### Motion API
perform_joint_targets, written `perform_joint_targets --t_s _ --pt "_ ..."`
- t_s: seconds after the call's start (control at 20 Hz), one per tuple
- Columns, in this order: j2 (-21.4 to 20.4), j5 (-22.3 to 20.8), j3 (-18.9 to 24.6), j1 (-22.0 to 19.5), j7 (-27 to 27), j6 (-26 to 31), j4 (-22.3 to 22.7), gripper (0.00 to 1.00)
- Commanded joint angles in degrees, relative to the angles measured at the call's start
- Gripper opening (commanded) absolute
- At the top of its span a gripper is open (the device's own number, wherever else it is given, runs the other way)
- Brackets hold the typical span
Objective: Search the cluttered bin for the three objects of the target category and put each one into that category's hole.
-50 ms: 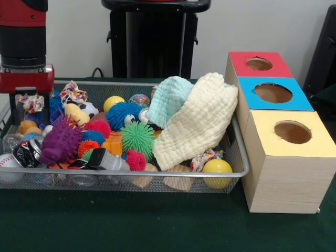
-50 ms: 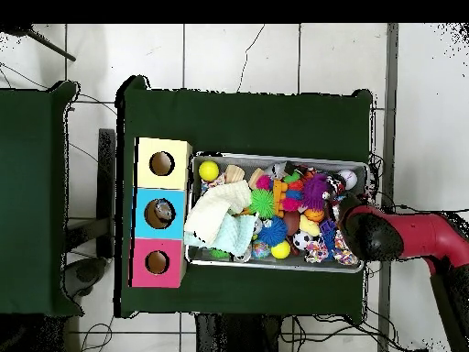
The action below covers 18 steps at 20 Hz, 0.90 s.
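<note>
The arm (image 1: 23, 47) hangs over one end of the wire bin (image 1: 157, 173), the end away from the boxes. Its gripper (image 1: 29, 107) reaches down among the toys there; whether the fingers are apart or together cannot be told, since clutter hides the tips in the front view and the arm covers them in the overhead view.

The bin is crowded. A purple spiky toy (image 1: 60, 142) lies just beside the gripper, with a green spiky ball (image 1: 138, 137), a blue spiky ball (image 1: 121, 114) and pink and orange ones around it. A cream cloth (image 1: 197, 123) and a pale green cloth (image 1: 168, 100) drape over the end of the bin near the boxes. A yellow ball (image 1: 217, 170) sits in the front corner by two wooden blocks (image 1: 177, 178).

Beside the bin stand three boxes in a row, each with a round hole on top: a yellow box (image 1: 291, 134), a blue box (image 1: 273, 93) and a red box (image 1: 259, 64). Something small shows inside the blue box's hole (image 2: 163, 212) from overhead.
</note>
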Motion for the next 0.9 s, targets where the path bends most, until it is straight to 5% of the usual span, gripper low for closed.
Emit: perform_joint_targets --t_s 0.05,0.9 --pt "3.9 -6.4 -3.4 0.0 -13.5 0.0 -3.3 1.0" --pt "7.9 -10.2 -3.2 -1.5 -15.0 -1.9 -5.9 1.0"
